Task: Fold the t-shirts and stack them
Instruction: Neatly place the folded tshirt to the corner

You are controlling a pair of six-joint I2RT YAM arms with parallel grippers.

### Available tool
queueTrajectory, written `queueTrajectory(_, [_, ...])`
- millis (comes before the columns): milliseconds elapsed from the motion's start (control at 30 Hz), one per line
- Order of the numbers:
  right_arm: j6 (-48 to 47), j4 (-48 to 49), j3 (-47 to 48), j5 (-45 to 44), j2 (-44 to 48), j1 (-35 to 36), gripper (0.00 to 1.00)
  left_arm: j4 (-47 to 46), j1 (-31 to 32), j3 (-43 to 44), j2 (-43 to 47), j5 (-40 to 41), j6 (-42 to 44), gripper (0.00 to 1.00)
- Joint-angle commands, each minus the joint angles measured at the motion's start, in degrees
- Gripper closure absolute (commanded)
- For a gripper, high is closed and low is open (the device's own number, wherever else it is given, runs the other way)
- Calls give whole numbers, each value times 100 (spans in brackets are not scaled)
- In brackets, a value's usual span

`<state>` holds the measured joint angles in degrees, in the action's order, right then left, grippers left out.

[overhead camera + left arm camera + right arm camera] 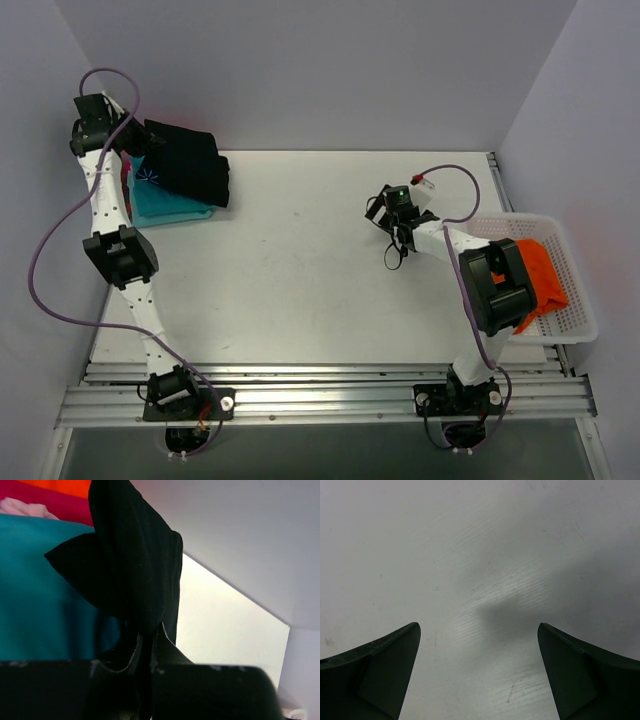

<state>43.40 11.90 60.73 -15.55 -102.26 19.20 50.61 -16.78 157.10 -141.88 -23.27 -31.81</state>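
Pinching a fold of the black t-shirt, the left gripper is closed tight on the cloth, with the teal t-shirt just beneath it. Lay the black layer flat and square on the stack before releasing. The right gripper hangs above the table, jaws spread wide and holding nothing; the orange t-shirt lies in the basket to its right.

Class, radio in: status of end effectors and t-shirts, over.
Left end effector shut on black cloth t-shirt. Right end effector open, empty. Orange cloth t-shirt in white lattice plastic basket.

Overhead looks down; wrists close above shared table
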Motion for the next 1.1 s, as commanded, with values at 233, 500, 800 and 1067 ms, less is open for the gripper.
queueTrajectory(233, [-95,-47,448,-62,-347,198,0,-781,-669,-363,504,-30,-291,98])
queueTrajectory(500, [-165,-74,519,-53,-479,216,0,-746,-757,-1199,241,736,-238,18])
queueTrajectory(800, [-235,-74,510,17,-479,216,0,267,-766,-1064,668,3384,-500,6])
queueTrajectory(1067, [-288,-206,519,-246,-330,286,0,-2423,-101,-5274,4685,5102,-221,6])
